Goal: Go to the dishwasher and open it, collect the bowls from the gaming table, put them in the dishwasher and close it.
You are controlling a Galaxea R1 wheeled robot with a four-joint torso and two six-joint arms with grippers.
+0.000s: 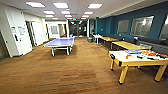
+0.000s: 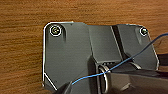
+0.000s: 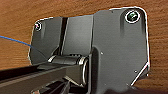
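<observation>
Room: I look out from my head camera over a long open room with brown carpet (image 1: 62, 72), ceiling light panels and a teal wall (image 1: 140, 15) with windows on the right.

Ping-pong table: a blue table-tennis table (image 1: 60, 42) stands on white legs in the middle distance, left of centre.

Yellow bench: near me on the right stands a yellow-legged bench (image 1: 125, 65) with a pale top; small orange, blue and dark items (image 1: 143, 55) lie scattered on it, too blurred for me to name. I cannot make out a green field or rods on it, so I cannot say it is the gaming table, and I cannot pick out any bowls.

Further benches: more yellow-topped benches (image 1: 126, 45) run along the teal wall behind it, with dark seating beside them.

Left side: white walls and a white door (image 1: 21, 35) line the left; a corridor opens at the far end.

My left tool: in the left wrist view I see my own dark plate and a blue cable (image 2: 130, 58) above the carpet; I cannot tell how the tool stands.

My right tool: in the right wrist view, again my plate over carpet; its state I cannot tell either.

Task things relative to tools: I cannot place the dishwasher or bowls, so I cannot relate them to either tool.
</observation>
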